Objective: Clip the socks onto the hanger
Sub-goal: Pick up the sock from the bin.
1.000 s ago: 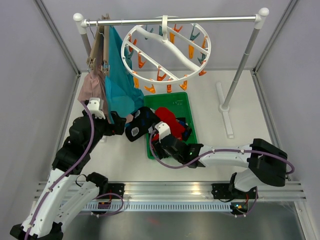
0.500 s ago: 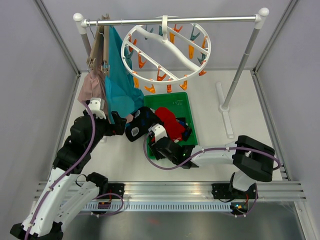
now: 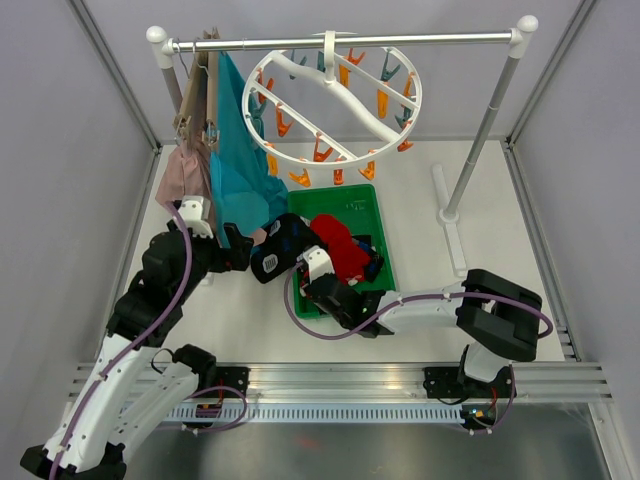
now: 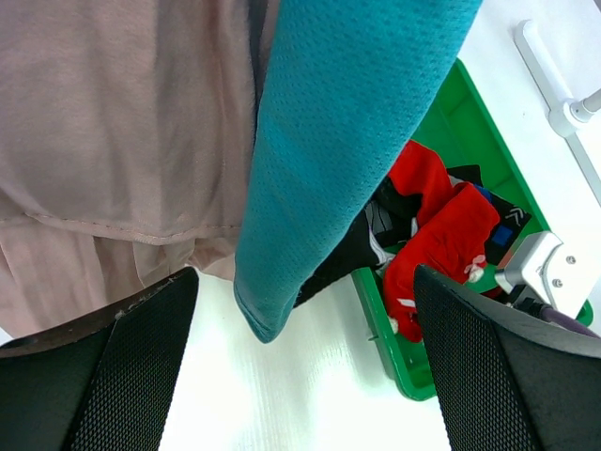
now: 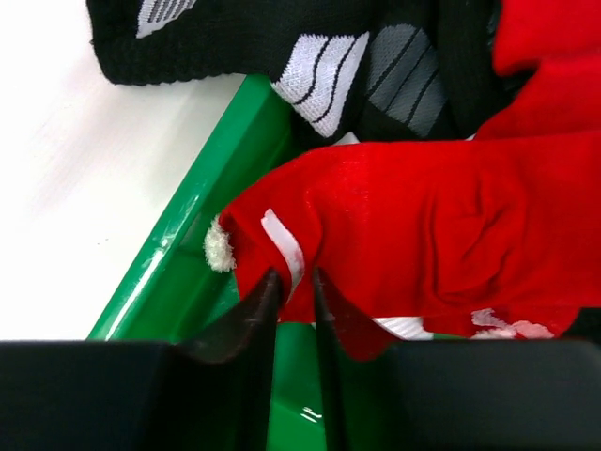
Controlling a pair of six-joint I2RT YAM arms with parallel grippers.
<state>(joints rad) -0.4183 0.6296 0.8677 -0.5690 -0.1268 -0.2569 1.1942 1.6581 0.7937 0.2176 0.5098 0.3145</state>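
Observation:
The red socks (image 3: 340, 245) and black socks (image 3: 280, 248) lie piled in a green tray (image 3: 375, 215); one black sock hangs over its left rim. The white ring hanger (image 3: 345, 100) with orange and teal clips hangs from the rail above. My right gripper (image 3: 318, 272) is low in the tray's near left corner. In the right wrist view it (image 5: 296, 277) is shut on the white-striped edge of a red sock (image 5: 423, 216), with a black sock (image 5: 310, 47) behind. My left gripper (image 4: 305, 282) is open and empty, left of the tray beside the teal cloth (image 4: 347, 122).
A pink garment (image 4: 122, 122) and the teal cloth (image 3: 240, 170) hang on slim hangers at the rail's left end, close to my left gripper (image 3: 240, 250). The rail's right post and foot (image 3: 455, 215) stand right of the tray. White table lies left of the tray.
My right arm has pushed its gripper slightly left and further into the tray's near corner, and its elbow has swung left. The left arm has not moved.

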